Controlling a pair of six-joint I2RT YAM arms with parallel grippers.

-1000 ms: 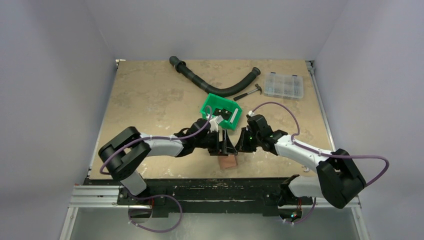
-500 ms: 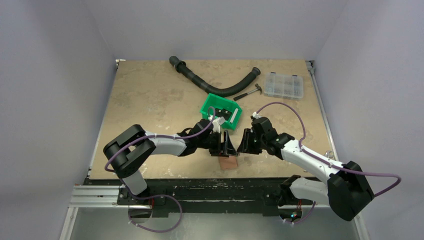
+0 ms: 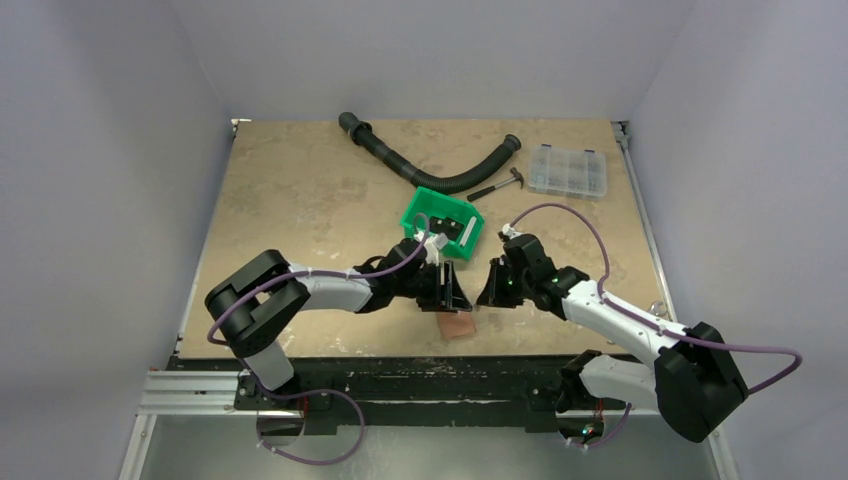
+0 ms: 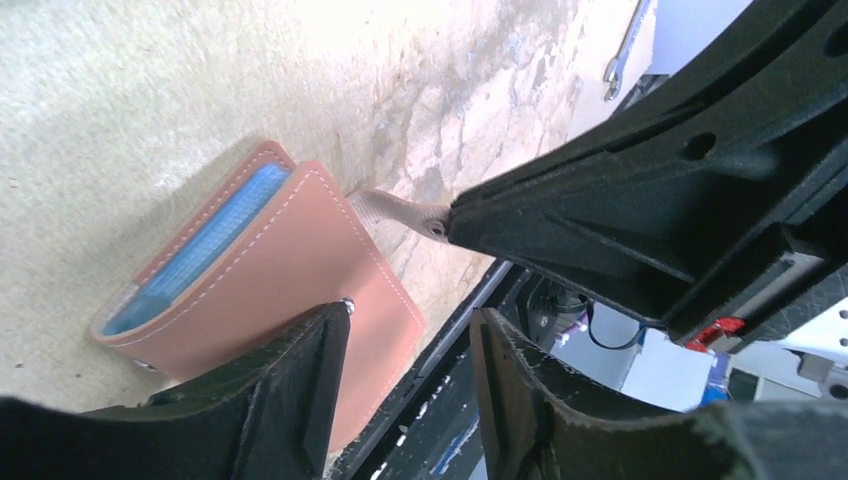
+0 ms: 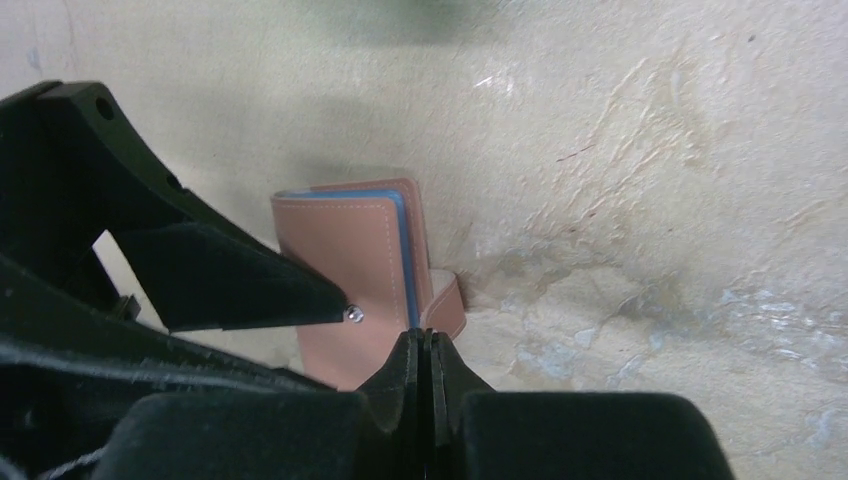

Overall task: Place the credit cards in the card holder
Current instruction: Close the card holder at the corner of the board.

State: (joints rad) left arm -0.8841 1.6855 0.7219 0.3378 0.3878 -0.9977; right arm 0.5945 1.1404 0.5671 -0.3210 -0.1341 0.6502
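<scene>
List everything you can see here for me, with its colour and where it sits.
black ribbed flexible hose: one, black, curved across the table's far side.
green plastic bin: one, green, mid-table, with a white piece inside.
small hammer: one, dark handle, by the hose's right end.
clear plastic compartment box: one, transparent, far right.
reddish-brown leather folding wallet: one, near edge, between the claws.
light blue plastic card: one, tucked inside the wallet; no other card shows.
beige table: one, under everything.
arms: two, white and black, reaching from the near edge.
left claw: open, one fingertip on the wallet's cover.
right claw: shut, pinching the wallet's strap.
</scene>
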